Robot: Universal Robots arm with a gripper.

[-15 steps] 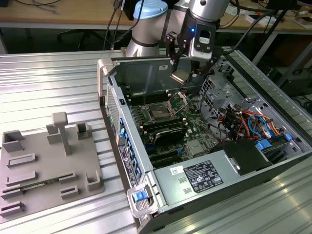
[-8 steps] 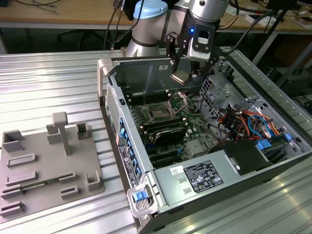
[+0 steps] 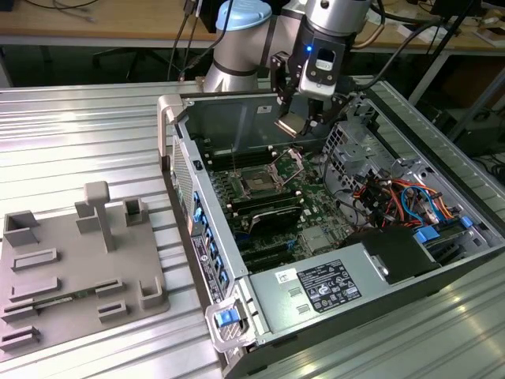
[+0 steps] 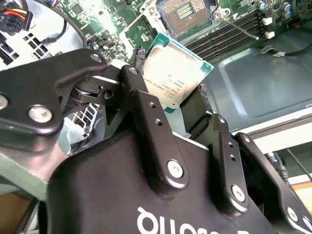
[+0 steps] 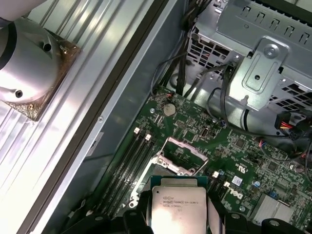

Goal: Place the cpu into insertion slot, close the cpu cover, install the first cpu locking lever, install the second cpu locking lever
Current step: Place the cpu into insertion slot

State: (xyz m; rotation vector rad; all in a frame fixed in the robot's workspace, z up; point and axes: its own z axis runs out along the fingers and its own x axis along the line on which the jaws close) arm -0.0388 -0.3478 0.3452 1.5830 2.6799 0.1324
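My gripper is shut on the cpu, a silvery square chip held tilted above the open computer case. In both wrist views the chip is clamped between the black fingers. The insertion slot, dark-centred with a silver rim, lies on the green board below and to the exterior view's left of the chip. It also sits beyond the chip in the second wrist view. The cpu cover stands raised beside the socket. A thin locking lever stands free of it.
Black memory slots flank the socket. A metal drive cage and coloured cables stand at the exterior view's right, with the grey labelled power box in front. A grey fixture plate lies outside the case at the exterior view's left.
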